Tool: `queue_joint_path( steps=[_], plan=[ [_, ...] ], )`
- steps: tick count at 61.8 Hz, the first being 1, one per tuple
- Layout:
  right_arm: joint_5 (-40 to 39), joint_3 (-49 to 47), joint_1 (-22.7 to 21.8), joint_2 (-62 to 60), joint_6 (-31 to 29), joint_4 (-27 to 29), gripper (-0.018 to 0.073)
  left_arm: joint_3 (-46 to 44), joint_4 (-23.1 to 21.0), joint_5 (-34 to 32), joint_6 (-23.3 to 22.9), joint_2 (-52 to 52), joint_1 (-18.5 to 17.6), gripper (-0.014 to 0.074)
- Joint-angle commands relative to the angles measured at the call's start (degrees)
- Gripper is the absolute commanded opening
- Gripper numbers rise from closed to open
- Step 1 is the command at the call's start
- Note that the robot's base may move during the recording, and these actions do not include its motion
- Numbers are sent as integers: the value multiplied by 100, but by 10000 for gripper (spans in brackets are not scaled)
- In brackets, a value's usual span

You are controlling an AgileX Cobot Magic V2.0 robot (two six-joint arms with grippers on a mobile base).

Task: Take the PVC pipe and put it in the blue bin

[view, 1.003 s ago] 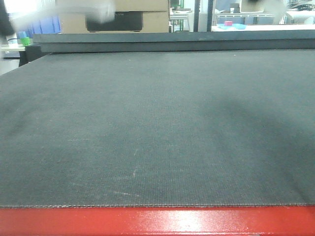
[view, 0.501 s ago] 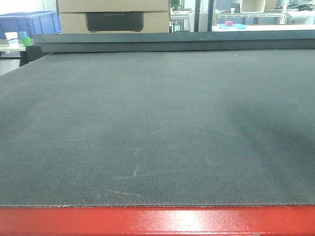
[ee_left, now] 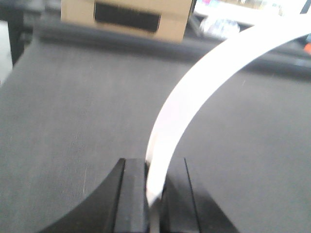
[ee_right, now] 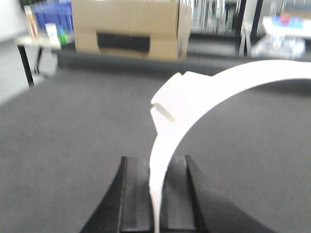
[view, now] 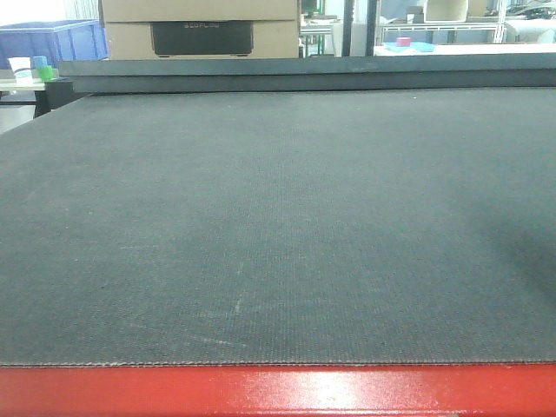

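Your left gripper [ee_left: 154, 170] is clamping a curved white PVC pipe [ee_left: 204, 82] above the table [ee_left: 73, 121]; your right gripper [ee_right: 156, 170] is doing likewise.

Dark grey mat [view: 278, 226] with red front edge [view: 278, 391] — cardboard box [view: 201, 28] beyond it

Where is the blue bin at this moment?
In the front view the blue bin stands at far left, beyond the table, left of the cardboard box.
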Motion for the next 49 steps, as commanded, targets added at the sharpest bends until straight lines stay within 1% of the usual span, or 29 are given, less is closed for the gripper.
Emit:
queue_joint_path(
  steps=[1, 7, 14, 23, 29, 49],
  plan=[
    [-468, 8, -6, -195, -20, -109, -168, -9, -39, -256, 16, -291, 27, -111],
    [-823, 8, -6, -251, -20, -121, -168, -9, -39, -388, 16, -493, 27, -111],
    [-884, 8, -6, -274, -20, -73, -168, -9, 37, -453, 16, -617, 27, -111],
    [-666, 8, -6, -274, -20, -72, -168, -9, 307, -373, 16, -642, 27, -111],
    [-465, 8, -6, -274, -6, -65, -168, -9, 307, -408, 16, -642, 27, -111],
    [-465, 8, -6, -274, -6, -65, -168, -9, 307, -408, 16, -642, 27, -111]
  ],
)
